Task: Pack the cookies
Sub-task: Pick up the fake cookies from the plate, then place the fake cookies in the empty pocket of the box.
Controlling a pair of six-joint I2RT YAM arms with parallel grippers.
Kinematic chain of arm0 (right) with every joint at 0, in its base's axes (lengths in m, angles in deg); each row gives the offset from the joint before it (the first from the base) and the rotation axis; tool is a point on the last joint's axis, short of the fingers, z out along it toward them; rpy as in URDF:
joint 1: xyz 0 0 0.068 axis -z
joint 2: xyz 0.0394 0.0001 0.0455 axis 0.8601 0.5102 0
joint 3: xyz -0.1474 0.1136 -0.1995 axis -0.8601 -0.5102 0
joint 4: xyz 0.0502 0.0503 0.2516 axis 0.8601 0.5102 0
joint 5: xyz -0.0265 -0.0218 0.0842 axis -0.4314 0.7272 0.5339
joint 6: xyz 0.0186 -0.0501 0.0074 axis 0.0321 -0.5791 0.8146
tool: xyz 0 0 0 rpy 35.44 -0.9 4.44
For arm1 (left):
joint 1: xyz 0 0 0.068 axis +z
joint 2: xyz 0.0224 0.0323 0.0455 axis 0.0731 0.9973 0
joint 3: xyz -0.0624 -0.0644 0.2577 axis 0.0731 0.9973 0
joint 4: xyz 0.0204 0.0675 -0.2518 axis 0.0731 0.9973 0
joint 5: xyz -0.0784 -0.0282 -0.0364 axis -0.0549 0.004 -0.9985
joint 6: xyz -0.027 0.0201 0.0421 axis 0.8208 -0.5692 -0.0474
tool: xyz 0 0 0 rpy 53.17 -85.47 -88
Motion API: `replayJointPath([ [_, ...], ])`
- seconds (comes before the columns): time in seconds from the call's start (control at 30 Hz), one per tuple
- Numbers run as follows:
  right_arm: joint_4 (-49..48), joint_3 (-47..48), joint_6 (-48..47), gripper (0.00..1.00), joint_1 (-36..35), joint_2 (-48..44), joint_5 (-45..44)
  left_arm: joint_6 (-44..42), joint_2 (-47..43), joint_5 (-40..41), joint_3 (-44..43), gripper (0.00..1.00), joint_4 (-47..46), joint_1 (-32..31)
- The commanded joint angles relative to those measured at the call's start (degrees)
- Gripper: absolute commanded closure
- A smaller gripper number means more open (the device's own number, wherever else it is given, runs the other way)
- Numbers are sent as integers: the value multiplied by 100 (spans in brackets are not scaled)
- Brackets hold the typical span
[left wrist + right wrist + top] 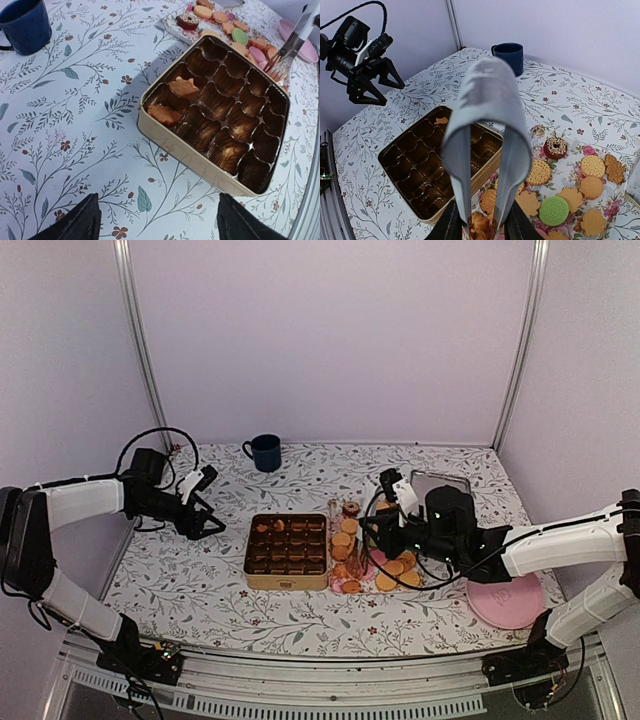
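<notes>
Tongs (489, 130), gripped by the right end effector (482, 227), seem to pinch among the cookies (592, 187). Left end effector (157, 220) gapes wide near the surface's (140, 575) left edge.

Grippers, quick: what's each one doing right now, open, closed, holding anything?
Left gripper: open, holding nothing.
Right gripper: closed on the metal tongs.

Floral-print table (200, 590), gold compartment tin (287, 550) between left claw (207, 526) and right claw (374, 536), navy mug (265, 452) beyond left claw, flowered tray (572, 160) under right claw, pink plate (506, 600) to the right of it.
</notes>
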Motion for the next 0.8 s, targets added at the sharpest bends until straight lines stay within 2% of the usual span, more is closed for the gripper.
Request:
replayJointPath([
  [0.0,-176,-41,31,77,-4,-205,1,-45,-110,-61,-129,20,77,41],
  [0.27,171,316,-211,94,-4,-568,-71,-14,-45,-70,-147,20,69,47],
  [0.43,195,890,-504,96,-2,-514,-134,-18,-50,-69,-156,20,68,40],
  [0.57,95,1640,-914,96,-2,72,-65,-1,-18,-91,-135,20,52,40],
  [0.77,70,3009,-1488,95,14,1562,344,26,-19,-101,-80,20,67,52],
])
